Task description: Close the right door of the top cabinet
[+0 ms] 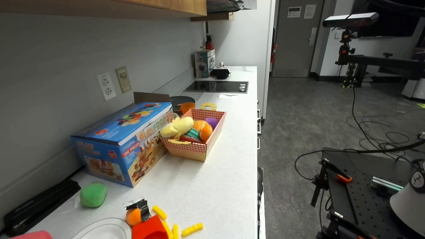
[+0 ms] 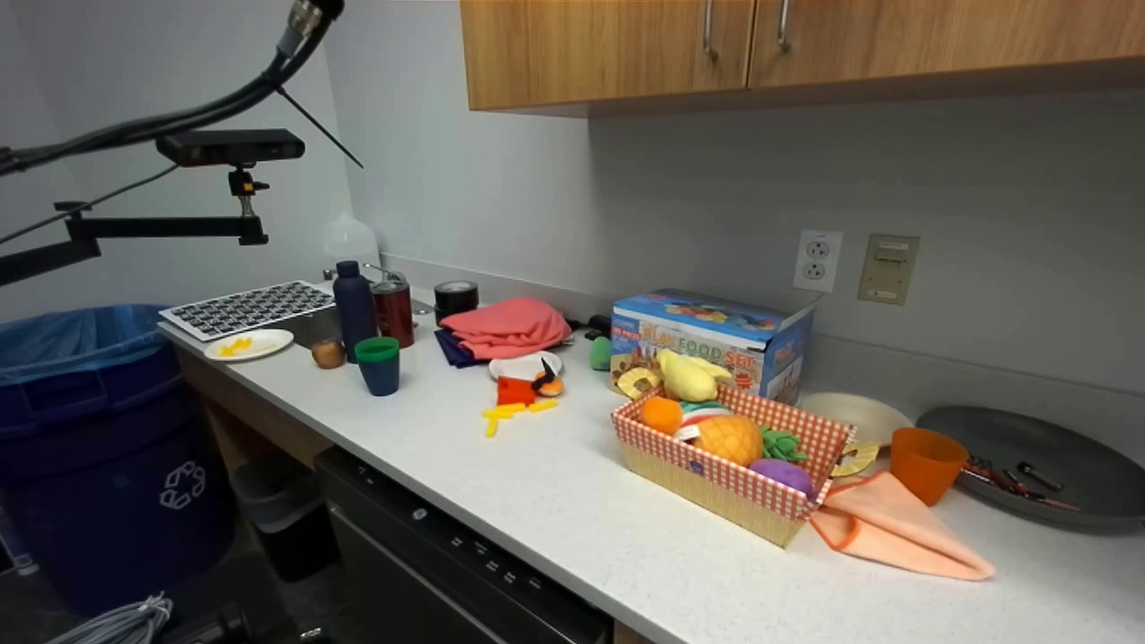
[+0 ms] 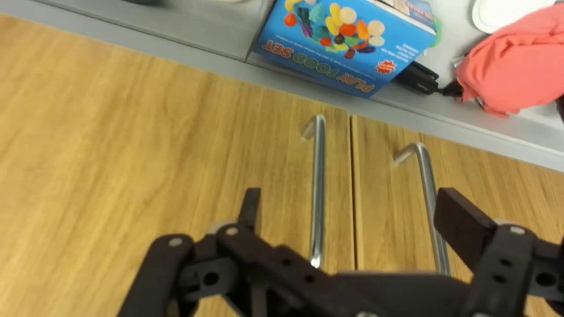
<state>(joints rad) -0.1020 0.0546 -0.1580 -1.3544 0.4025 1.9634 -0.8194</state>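
The top cabinet (image 2: pixel 617 54) shows its lower part in an exterior view, and its flat underside (image 1: pixel 109 11) shows in an exterior view. The right door (image 2: pixel 948 36) looks flush with the left door (image 2: pixel 572 54). The wrist picture stands upside down, so the right door (image 3: pixel 154 145) is at its left, with its metal handle (image 3: pixel 318 189). A thin dark seam parts it from the left door (image 3: pixel 383 198). My gripper (image 3: pixel 349 198) is open and empty in front of both handles. One finger overlaps the left door's handle (image 3: pixel 429 189); contact cannot be told. The gripper is out of both exterior views.
Below the cabinet, the white countertop (image 2: pixel 537 474) holds a blue play food box (image 2: pixel 698 344), a checked basket of toy food (image 2: pixel 716 483), a dark pan (image 2: pixel 1055 465), cups and bottles. A camera on an arm (image 2: pixel 231 148) stands at the left.
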